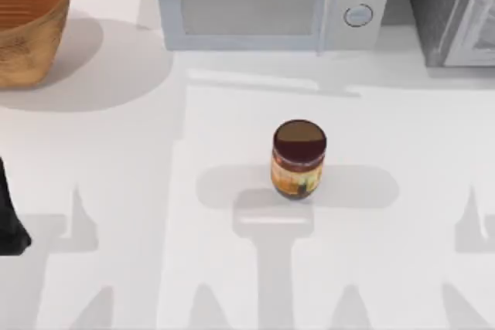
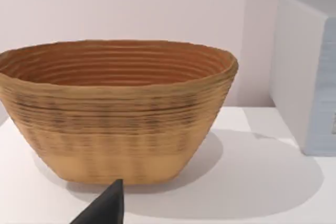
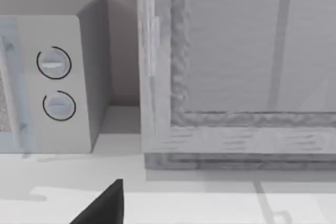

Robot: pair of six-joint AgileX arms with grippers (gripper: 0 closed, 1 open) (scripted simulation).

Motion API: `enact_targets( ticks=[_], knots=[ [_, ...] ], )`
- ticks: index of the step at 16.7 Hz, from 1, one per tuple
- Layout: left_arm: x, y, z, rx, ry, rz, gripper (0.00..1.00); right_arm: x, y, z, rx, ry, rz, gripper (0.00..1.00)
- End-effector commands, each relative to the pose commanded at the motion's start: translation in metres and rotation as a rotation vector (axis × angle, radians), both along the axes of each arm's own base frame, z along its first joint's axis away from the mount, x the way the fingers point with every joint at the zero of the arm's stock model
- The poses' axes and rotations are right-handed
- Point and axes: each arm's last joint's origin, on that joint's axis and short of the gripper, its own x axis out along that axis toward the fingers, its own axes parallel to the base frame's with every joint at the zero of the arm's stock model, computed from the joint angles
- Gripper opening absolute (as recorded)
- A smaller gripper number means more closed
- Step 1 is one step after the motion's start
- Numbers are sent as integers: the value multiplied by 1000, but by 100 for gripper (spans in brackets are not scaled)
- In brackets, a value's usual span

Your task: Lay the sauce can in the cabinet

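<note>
Currently the small upright sauce can (image 1: 298,159), dark maroon round top and orange-yellow label, stands alone on the white tabletop (image 1: 116,152), untouched. Landmark: the pale grey microwave with two round knobs (image 1: 267,1). The can sits in front of it, well apart, roughly below its right half in the top view. Long axis vertical.

The large dark grey speckled cabinet with pale framed door panel (image 1: 456,13) stands just right of the microwave; its door (image 3: 236,66) looks closed in the right wrist view.

Left arm's claw (image 2: 105,208): one dark fingertip visible, facing the woven tan basket (image 2: 115,108), which sits left of the microwave. Right arm's claw (image 3: 105,205): one dark fingertip visible, facing the cabinet door. Cannot tell finger spread on either.

Judgement: the can lies about midway between the two arms, slightly toward the cabinet side. The right arm seems better placed, given the cabinet's position. Nothing grasped yet; the door likely needs opening first.
</note>
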Motion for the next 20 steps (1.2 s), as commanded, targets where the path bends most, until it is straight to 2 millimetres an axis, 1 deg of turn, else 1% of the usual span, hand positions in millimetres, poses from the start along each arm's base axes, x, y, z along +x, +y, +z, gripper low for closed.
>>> enact_targets(
  ticks=[3, 5, 7, 10, 13, 15, 18, 20],
  knots=[
    [0, 0, 0, 0, 0, 0, 100, 0, 0, 1, 1, -2, 9, 100],
    [0, 0, 0, 0, 0, 0, 100, 2, 3, 10, 3, -15, 57, 100],
    [0, 0, 0, 0, 0, 0, 100, 5, 6, 26, -9, -42, 136, 100],
    [0, 0, 0, 0, 0, 0, 100, 16, 13, 61, -63, -114, 290, 100],
    [0, 0, 0, 0, 0, 0, 100, 37, 21, 95, -139, -185, 448, 100],
    [0, 0, 0, 0, 0, 0, 100, 55, 25, 113, -189, -226, 538, 100],
    [0, 0, 0, 0, 0, 0, 100, 86, 31, 130, -247, -268, 648, 100],
    [0, 0, 0, 0, 0, 0, 100, 107, 34, 134, -263, -273, 712, 100]
  ],
)
